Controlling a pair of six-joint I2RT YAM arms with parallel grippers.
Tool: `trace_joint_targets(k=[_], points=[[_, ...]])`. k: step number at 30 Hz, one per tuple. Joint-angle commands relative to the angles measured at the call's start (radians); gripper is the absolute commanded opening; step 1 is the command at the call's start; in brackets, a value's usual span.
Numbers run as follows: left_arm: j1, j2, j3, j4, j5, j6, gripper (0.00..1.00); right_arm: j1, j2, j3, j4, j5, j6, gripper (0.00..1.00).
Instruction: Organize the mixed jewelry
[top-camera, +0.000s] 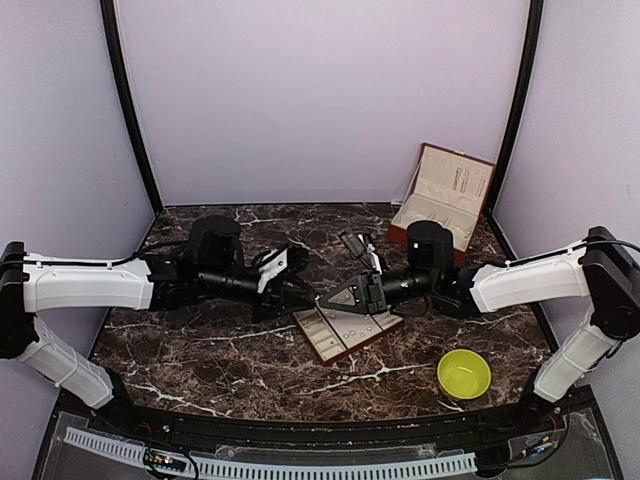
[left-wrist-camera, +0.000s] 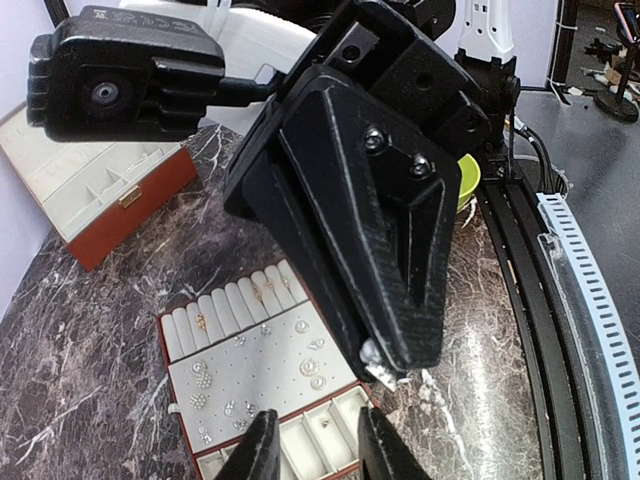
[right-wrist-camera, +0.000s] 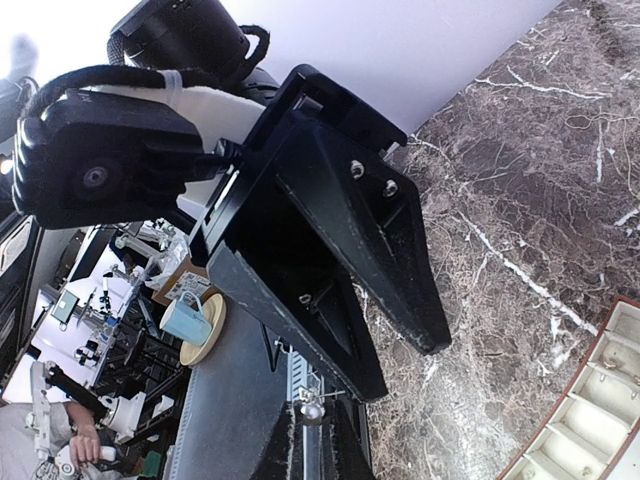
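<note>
Both arms reached in over the middle of the table (top-camera: 200, 345), and their tips nearly met above the tray (left-wrist-camera: 250, 390). The right gripper (left-wrist-camera: 395, 345) was clenched on a tiny silvery piece (left-wrist-camera: 376, 362) that stuck out from its fingertips. From the left wrist, this piece hung over the tray's edge beside the small compartments. The left gripper (left-wrist-camera: 312, 455) faced it from the other side. Its jaws stood partly apart with nothing between them, and its fingertips were close to the piece but not on it. The other jewelry (left-wrist-camera: 204, 378) lay in the tray. Small studs and rings were scattered over the perforated panel, a few pieces sat in the roll slots, and at least one sat in a small compartment. The exact kind of each piece was too small to tell. The box (top-camera: 445, 205) stood open at the back right, well apart from the tray, with its lid tilted up. The bowl (top-camera: 464, 372) sat near the right arm's base, also apart from the tray.
</note>
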Motion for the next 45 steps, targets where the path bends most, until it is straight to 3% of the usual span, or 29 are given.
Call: trace_joint_targets(k=[1, 10, 31, 45], points=[[-0.013, 0.009, 0.035, 0.003, 0.005, 0.007, 0.28, -0.005, -0.014, 0.003, 0.035, 0.0, -0.003, 0.01], [-0.025, 0.017, 0.042, 0.012, 0.015, -0.005, 0.21, -0.005, -0.009, 0.003, 0.032, 0.001, -0.005, 0.01], [-0.044, -0.022, 0.027, 0.048, -0.019, -0.026, 0.16, -0.006, 0.005, 0.004, 0.026, 0.006, -0.001, 0.01], [-0.053, -0.033, 0.026, 0.041, -0.012, -0.025, 0.07, -0.005, 0.011, 0.0, 0.02, 0.029, 0.002, 0.01]])
